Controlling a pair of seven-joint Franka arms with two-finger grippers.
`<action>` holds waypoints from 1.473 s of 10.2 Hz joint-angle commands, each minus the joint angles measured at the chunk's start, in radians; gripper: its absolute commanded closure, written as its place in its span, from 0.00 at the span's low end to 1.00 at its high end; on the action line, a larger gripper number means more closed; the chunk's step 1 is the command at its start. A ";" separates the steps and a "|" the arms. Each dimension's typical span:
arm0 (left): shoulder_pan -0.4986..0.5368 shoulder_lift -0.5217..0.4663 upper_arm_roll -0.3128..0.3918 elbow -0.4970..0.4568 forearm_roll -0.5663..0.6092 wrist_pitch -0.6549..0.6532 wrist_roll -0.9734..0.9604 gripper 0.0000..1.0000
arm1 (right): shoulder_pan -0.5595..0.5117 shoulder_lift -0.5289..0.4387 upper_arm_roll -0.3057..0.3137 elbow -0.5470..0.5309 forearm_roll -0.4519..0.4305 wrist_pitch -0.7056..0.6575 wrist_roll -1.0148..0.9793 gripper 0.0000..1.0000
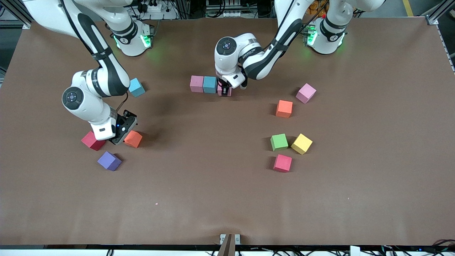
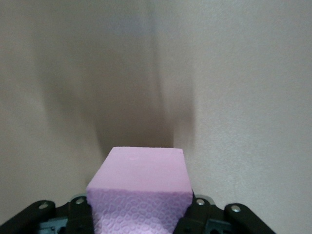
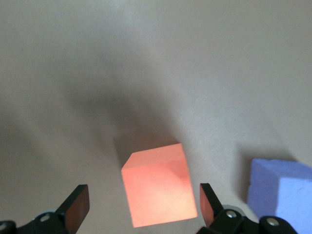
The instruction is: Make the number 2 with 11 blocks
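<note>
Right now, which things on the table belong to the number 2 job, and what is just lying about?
Job:
- started row: pink block, blue block
- pink block in left gripper, at the row's end
- orange block under open right gripper
- loose blocks: red, purple, light blue, orange, green, yellow

Lying about:
- nothing besides blocks

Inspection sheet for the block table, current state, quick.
Surface: brown table, bare between blocks.
Job's things: row begun, pink then blue touching; pink block beside them. Nine loose blocks.
Clutter: nothing seen.
Hands: left hand shut on pink block at the row's end; right hand open above orange block, purple block beside.
Cables: bundles along the edges.
Surroundings: frame posts, power strip.
</note>
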 commanded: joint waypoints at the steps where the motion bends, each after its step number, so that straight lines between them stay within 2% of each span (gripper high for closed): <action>1: -0.016 0.006 0.006 0.003 0.028 0.024 -0.013 0.98 | -0.041 0.084 -0.014 0.070 -0.010 -0.004 -0.112 0.00; 3: -0.018 0.006 0.006 0.003 0.028 0.032 -0.017 0.98 | -0.059 0.104 -0.014 0.057 0.000 0.016 -0.112 0.00; 5: -0.018 0.006 0.006 0.003 0.028 0.035 -0.019 0.98 | -0.060 0.147 -0.014 0.053 0.012 0.096 -0.107 0.00; 8: -0.016 0.017 0.006 0.003 0.026 0.038 -0.022 0.97 | -0.056 0.155 -0.009 0.064 0.010 0.089 -0.115 0.00; 9: -0.016 0.019 0.006 0.003 0.022 0.039 -0.022 0.97 | -0.056 0.138 -0.003 0.069 0.009 0.070 -0.112 0.00; 12: -0.018 0.019 0.006 0.003 0.017 0.053 -0.046 0.97 | -0.056 0.110 -0.002 0.174 0.006 -0.150 -0.118 0.00; 15: -0.026 0.028 0.006 0.002 0.017 0.062 -0.053 0.97 | -0.052 0.113 0.018 0.176 0.003 -0.163 -0.123 0.00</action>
